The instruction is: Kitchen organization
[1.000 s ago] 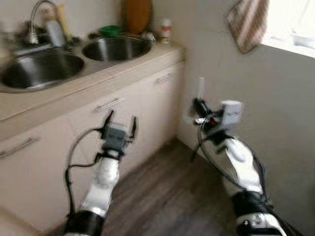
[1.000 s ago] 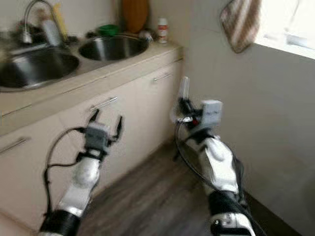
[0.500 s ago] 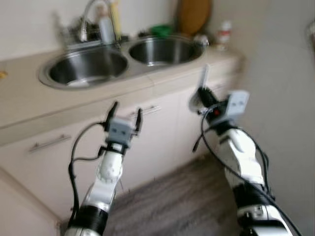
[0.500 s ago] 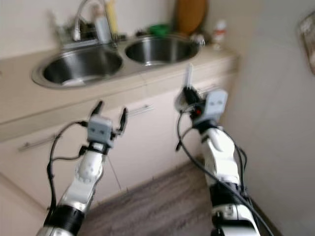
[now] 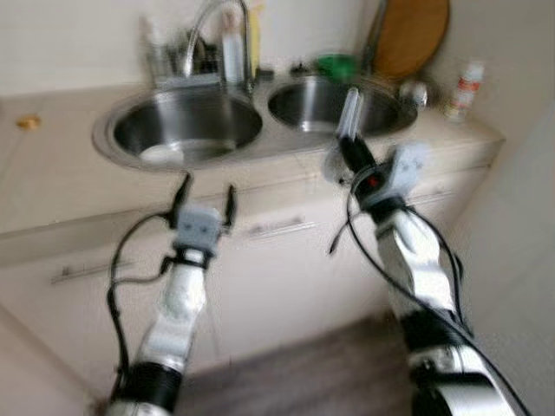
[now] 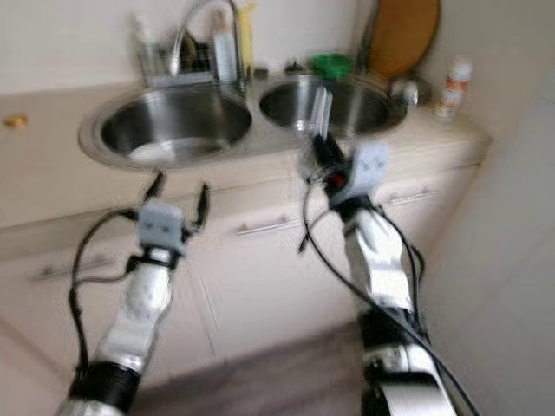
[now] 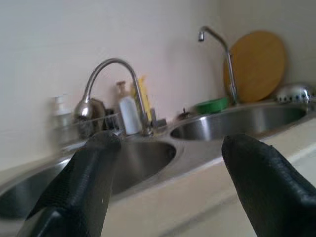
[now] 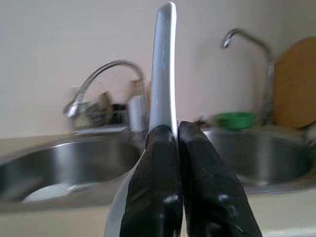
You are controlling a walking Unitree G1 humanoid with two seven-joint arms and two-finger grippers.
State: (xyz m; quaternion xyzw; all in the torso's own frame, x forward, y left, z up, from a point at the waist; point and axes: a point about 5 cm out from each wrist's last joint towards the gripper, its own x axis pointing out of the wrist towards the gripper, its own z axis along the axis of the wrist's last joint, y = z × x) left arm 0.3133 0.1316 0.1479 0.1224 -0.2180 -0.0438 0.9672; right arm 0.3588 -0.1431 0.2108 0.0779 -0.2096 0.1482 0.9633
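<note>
The camera has swung toward the counter: the double sink [image 5: 186, 130] now sits straight ahead instead of off to the left, and the striped towel and window have left the frame. The right gripper [image 5: 351, 147], clamping a thin silvery utensil [image 8: 164, 69], now stands before the right basin [image 5: 329, 102] rather than the wall.

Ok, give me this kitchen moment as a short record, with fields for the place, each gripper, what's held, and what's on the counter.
place: beige counter with a double steel sink
left gripper: open, holding nothing, raised before the counter edge
right gripper: shut on a silvery utensil, held upright
sink area: curved faucet, bottles behind it, green bowl
far end: round wooden board against the wall, small white bottle
</note>
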